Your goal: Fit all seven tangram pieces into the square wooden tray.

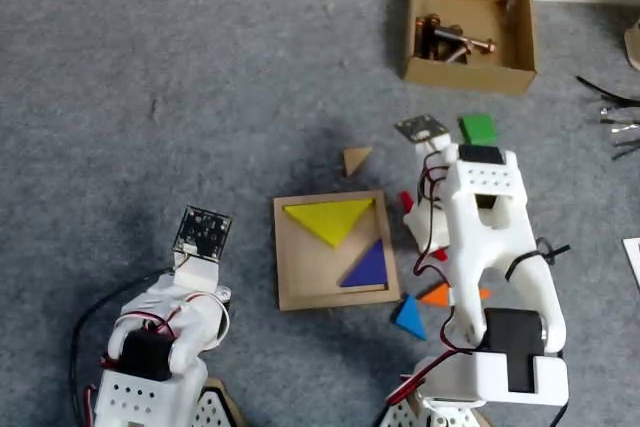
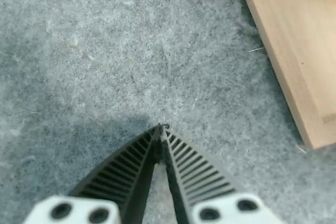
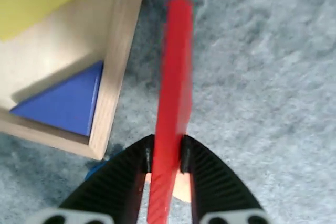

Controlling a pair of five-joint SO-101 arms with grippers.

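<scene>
The square wooden tray [image 1: 290, 287] lies mid-table and holds a yellow triangle [image 1: 328, 219] and a violet-blue triangle [image 1: 367, 267]. Just off the tray's right rim [image 3: 118, 61], my right gripper [image 3: 165, 153] is shut on a red piece [image 3: 176, 77] held on edge above the carpet. Loose pieces lie around: a plain wooden triangle [image 1: 356, 159], a green piece [image 1: 478, 129], an orange piece [image 1: 437, 295] and a blue triangle [image 1: 408, 315]. My left gripper [image 2: 161, 128] is shut on nothing, over bare carpet left of the tray's corner [image 2: 294, 51].
A cardboard box [image 1: 470, 65] with copper-coloured metal parts stands at the back right. Cables [image 1: 610, 107] lie at the right edge. Grey carpet stretches open to the left and behind the tray.
</scene>
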